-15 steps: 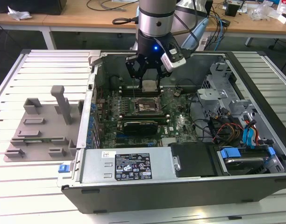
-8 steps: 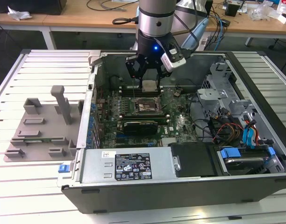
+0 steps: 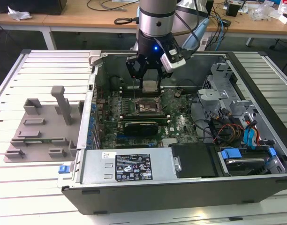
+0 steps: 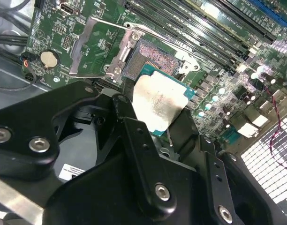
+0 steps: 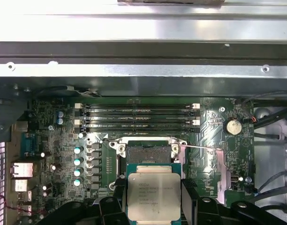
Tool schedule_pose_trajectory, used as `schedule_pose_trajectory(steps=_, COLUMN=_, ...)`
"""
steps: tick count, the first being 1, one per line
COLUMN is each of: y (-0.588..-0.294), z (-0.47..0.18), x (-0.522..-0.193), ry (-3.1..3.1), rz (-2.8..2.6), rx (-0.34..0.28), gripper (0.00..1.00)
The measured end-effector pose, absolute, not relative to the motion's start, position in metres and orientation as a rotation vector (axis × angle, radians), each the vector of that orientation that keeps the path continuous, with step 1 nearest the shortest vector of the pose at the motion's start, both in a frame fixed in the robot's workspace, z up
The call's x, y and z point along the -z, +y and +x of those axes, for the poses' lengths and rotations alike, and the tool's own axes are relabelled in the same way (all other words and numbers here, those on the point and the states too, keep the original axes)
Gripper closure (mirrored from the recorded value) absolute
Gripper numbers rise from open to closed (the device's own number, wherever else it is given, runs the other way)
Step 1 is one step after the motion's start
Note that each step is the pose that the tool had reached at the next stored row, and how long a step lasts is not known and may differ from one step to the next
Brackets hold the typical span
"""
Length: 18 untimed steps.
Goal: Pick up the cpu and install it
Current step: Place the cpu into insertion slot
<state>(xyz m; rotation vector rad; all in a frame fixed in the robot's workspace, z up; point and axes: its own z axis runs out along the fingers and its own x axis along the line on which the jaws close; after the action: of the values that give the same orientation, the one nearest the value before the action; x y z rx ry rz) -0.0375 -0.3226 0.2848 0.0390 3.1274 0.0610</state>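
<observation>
Claw (image 3: 148,83) was clamped on the cpu (image 5: 154,196) (silvery top up), hovering above the open socket (image 5: 149,153), upper middle of the exterior view.

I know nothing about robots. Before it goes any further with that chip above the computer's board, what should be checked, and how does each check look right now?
1. Chip gripped: ok. The cpu is clamped in the hand.
2. Socket uncovered: ok. The socket is bare, and its metal cover frame is swung open.
3. Socket free of clutter: ok for the part in sight. The cpu hides the rest.
4. Chip squared with socket: ok. Their edges run parallel in the first wrist view.
5. Chip centred over socket: cannot tell.
</observation>
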Motion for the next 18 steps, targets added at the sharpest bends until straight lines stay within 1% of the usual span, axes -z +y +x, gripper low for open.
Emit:
schedule_pose_trajectory(steps=7, y=-0.3226, z=-0.0375, x=-0.2848, ry=3.118, rz=0.220, rx=-0.060, gripper=0.45)
schedule_pose_trajectory(steps=18, y=-0.3226, z=-0.0375, x=-0.2848, ry=3.040, rz=0.701, rx=-0.055, gripper=0.45)
